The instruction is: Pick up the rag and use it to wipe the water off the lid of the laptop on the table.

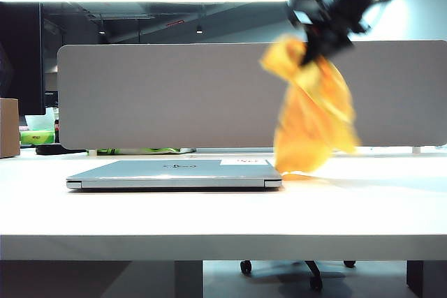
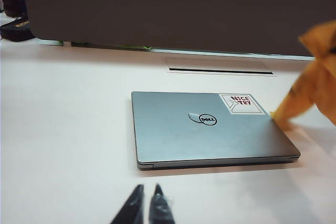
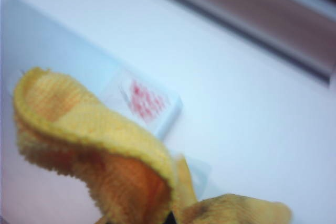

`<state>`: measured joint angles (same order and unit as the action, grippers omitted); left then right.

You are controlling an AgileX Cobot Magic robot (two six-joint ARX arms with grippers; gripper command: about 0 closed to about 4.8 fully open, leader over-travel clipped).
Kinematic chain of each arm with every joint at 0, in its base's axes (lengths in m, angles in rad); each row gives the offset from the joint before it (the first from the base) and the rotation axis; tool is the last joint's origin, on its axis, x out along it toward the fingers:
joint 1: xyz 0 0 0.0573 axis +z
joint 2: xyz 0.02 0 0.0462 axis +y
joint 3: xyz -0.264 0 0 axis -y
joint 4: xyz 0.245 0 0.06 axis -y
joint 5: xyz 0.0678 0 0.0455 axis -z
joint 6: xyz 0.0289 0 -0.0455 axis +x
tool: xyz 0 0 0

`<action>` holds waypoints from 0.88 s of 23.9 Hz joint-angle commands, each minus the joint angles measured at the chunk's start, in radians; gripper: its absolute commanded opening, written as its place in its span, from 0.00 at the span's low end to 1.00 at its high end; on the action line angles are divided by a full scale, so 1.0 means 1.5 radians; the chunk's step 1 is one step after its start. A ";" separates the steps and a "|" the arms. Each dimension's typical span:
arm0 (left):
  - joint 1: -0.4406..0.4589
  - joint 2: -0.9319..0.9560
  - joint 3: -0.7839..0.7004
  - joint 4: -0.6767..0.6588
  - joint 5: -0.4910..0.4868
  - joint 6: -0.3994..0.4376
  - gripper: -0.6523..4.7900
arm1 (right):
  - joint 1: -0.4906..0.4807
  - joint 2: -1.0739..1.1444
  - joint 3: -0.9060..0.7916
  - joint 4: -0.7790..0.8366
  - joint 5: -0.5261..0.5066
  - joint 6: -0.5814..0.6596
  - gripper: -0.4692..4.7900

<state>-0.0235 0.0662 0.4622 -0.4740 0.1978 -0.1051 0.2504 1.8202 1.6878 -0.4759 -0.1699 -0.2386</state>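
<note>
Rag, yellow-orange and creased, hangs from right gripper beside laptop.

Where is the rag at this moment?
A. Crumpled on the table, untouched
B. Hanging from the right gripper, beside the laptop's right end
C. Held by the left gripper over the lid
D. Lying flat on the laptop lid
B. The rag dangles from the shut right gripper, raised high at the right, with its lower end by the laptop edge; the left gripper holds nothing, also raised high in front of the laptop.
</note>
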 commanded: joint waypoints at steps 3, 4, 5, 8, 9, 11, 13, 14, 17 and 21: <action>-0.001 0.001 0.001 0.008 0.001 0.000 0.15 | 0.069 0.038 0.097 0.051 0.001 0.021 0.08; -0.001 0.001 0.001 0.007 0.001 0.000 0.15 | 0.088 0.067 0.138 0.046 0.004 0.025 0.08; -0.001 0.001 0.001 0.007 0.001 0.000 0.15 | 0.098 0.087 0.161 0.044 0.006 0.025 0.08; -0.001 0.001 0.001 0.007 0.001 0.000 0.15 | 0.131 0.184 0.245 0.059 0.004 0.059 0.08; -0.001 0.001 0.001 0.007 0.001 0.000 0.15 | 0.142 0.225 0.269 0.062 0.004 0.068 0.08; -0.001 0.001 0.001 0.007 0.000 0.000 0.15 | 0.151 0.274 0.293 0.059 -0.009 0.072 0.08; -0.001 0.001 0.001 0.007 0.001 0.000 0.15 | 0.160 0.306 0.300 0.058 -0.039 0.075 0.08; -0.001 0.001 0.001 0.007 0.001 0.000 0.15 | 0.166 0.322 0.299 0.057 -0.049 0.077 0.08; -0.001 0.001 0.001 0.007 0.001 0.000 0.15 | 0.199 0.386 0.299 0.056 -0.048 0.077 0.08; -0.001 0.001 0.001 0.007 0.001 0.000 0.15 | 0.213 0.419 0.299 0.056 -0.023 0.077 0.08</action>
<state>-0.0235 0.0658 0.4618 -0.4744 0.1978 -0.1051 0.5697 2.4458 2.1319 -0.4091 -0.2283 -0.1268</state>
